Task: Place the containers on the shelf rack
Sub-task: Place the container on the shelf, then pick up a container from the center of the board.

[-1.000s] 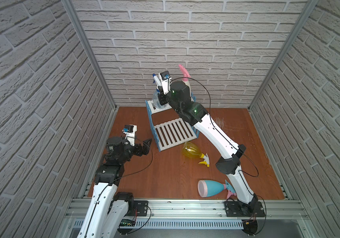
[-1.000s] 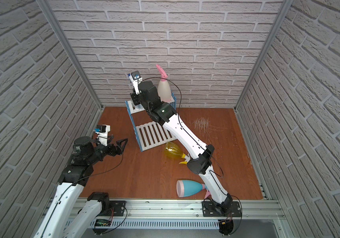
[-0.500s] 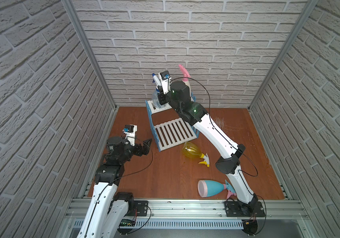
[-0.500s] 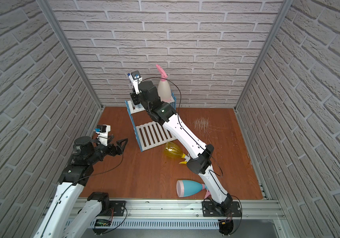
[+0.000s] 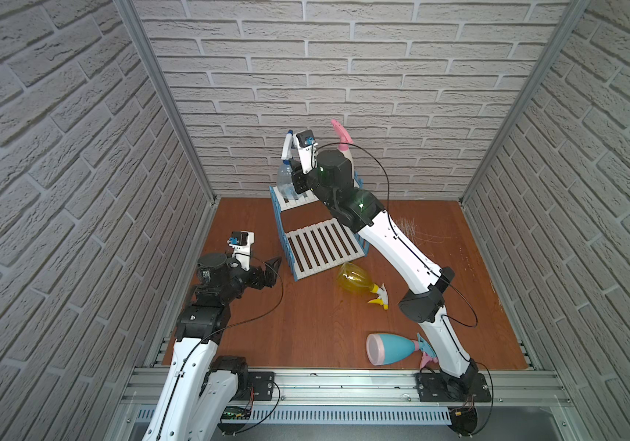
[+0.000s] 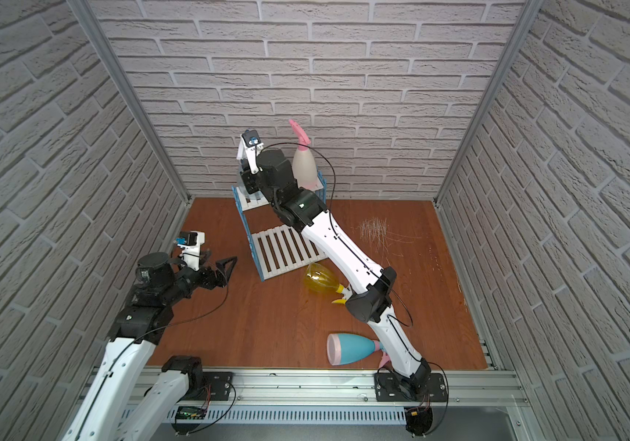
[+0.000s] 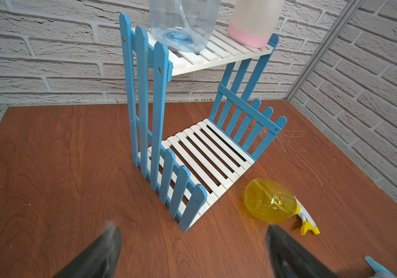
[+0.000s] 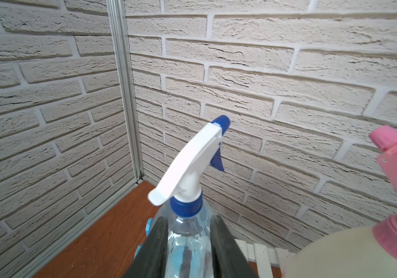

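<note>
Here, the clear bottle (image 8: 188,243) stands upright on the top tier of the shelf rack (image 7: 142,96), long axis vertical, its white-blue nozzle aimed at the back wall. The cream bottle (image 6: 304,168) stands upright beside it. The right gripper (image 8: 189,222) straddles the clear bottle's shoulder; whether its fingers press it or merely flank it cannot be told. The left gripper (image 7: 192,252) hangs spread wide, holding nothing, above the surface (image 5: 306,317). The yellow bottle (image 5: 355,278), just beside the lower tier, and the teal bottle (image 5: 395,346) lie on their sides, necks toward the right arm.
</note>
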`<state>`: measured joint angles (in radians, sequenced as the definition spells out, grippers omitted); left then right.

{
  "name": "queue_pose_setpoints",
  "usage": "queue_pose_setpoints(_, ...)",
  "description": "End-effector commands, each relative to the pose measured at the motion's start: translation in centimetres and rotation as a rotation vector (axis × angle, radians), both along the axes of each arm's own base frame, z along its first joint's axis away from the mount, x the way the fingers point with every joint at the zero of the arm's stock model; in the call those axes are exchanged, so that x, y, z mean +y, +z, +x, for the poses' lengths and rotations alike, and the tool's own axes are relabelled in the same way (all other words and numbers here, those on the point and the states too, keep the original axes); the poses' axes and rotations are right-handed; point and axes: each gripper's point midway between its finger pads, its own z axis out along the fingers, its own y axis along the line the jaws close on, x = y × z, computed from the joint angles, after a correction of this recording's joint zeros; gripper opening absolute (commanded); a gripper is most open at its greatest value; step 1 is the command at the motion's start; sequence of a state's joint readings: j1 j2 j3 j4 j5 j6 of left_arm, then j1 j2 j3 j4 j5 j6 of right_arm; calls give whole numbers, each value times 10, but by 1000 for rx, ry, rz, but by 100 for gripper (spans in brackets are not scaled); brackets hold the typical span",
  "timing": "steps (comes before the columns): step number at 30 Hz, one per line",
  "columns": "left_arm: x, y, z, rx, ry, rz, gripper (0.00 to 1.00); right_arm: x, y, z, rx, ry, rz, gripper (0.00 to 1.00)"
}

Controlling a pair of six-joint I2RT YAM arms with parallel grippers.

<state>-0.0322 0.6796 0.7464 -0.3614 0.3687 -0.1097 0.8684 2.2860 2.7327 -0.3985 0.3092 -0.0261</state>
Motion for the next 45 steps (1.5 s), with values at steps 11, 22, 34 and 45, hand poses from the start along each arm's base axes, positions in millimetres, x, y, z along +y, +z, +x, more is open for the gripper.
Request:
queue_pose_setpoints(11,-3,6,3,-45,-21,8,98,-1,19,-3,-34,21,58,56)
queue_pose_setpoints(22,-10,8,0,-55,-58,-2,98,-18,60,-54,-7,178,65,99)
queue_pose_setpoints(34,-48,21,-11,-83,-210,120,98,-79,46,-109,39,192,25,99)
queue_pose_setpoints(45,-128,-2,7,-3,-466,385,98,-179,-39,-121,224,2,76,99)
